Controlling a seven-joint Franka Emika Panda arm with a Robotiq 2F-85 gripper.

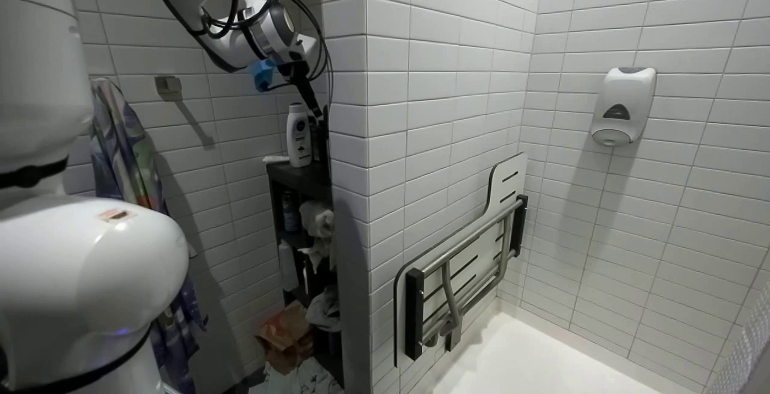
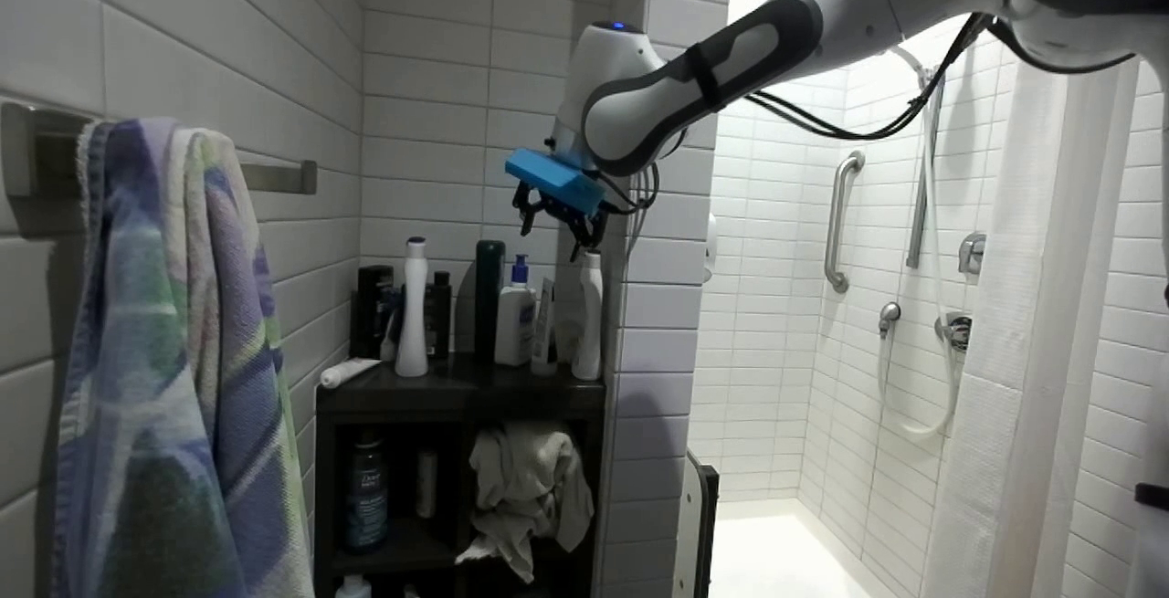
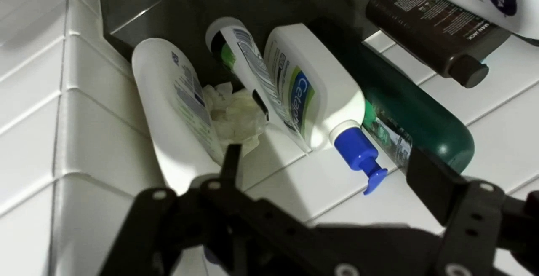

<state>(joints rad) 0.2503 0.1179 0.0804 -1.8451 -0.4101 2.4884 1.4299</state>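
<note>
My claw (image 3: 324, 151) hangs above the top of the shelf unit (image 2: 461, 397), its fingers spread apart. In the wrist view the blue head of the pump bottle (image 3: 320, 82) shows in the gap between them; one fingertip overlaps the white bottle (image 3: 164, 99), and I can't tell whether they touch. My tight edge is the tiled pillar (image 2: 662, 260), close beside the claw; toward the hanging towel (image 2: 173, 324) I have wider open air.

The pump bottle stands on the unit's top between a slim tube (image 3: 254, 69) and a dark green bottle (image 3: 421, 103), with a crumpled pale wad (image 3: 236, 111) next to the tube. The white bottle stands at the front edge by the pillar; farther along are a brown bottle (image 3: 433, 31) and, also near the front edge, a Nivea bottle (image 2: 414, 315). A white tube (image 2: 350, 372) lies at the corner. What these containers hold is hidden from me.

Below, an upper compartment (image 2: 408, 539) holds a blue bottle (image 2: 367, 498) and a small pale cylinder (image 2: 426, 484); the one beside it holds a bunched cloth (image 2: 530, 479) that spills past its lower edge.
</note>
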